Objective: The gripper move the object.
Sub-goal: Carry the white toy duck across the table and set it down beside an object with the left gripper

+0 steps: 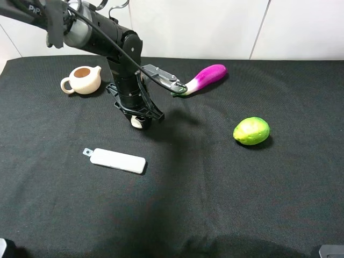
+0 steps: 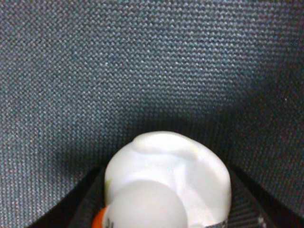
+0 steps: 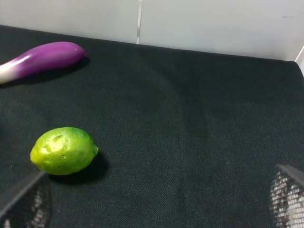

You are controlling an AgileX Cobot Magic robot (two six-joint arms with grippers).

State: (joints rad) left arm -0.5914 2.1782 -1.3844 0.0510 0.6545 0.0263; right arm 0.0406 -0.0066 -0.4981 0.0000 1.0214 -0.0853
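My left gripper point(image 1: 137, 119) reaches down to the black cloth in the middle left of the exterior view, just right of the teapot. Its dark fingers point(image 2: 83, 204) stand on either side of the object point(image 2: 166, 175), a small cream-white rounded lump with a smaller knob facing the camera. The object shows as a white patch under the gripper point(image 1: 137, 123), at or just above the cloth. The jaws are closed against it. My right gripper point(image 3: 156, 213) is open and empty, well short of the lime.
A cream teapot point(image 1: 81, 79) stands at the back left. A long flat white case point(image 1: 117, 160) lies in front of the left arm. A purple eggplant point(image 1: 205, 78) lies at the back middle and a green lime point(image 1: 251, 130) on the right, both also in the right wrist view.
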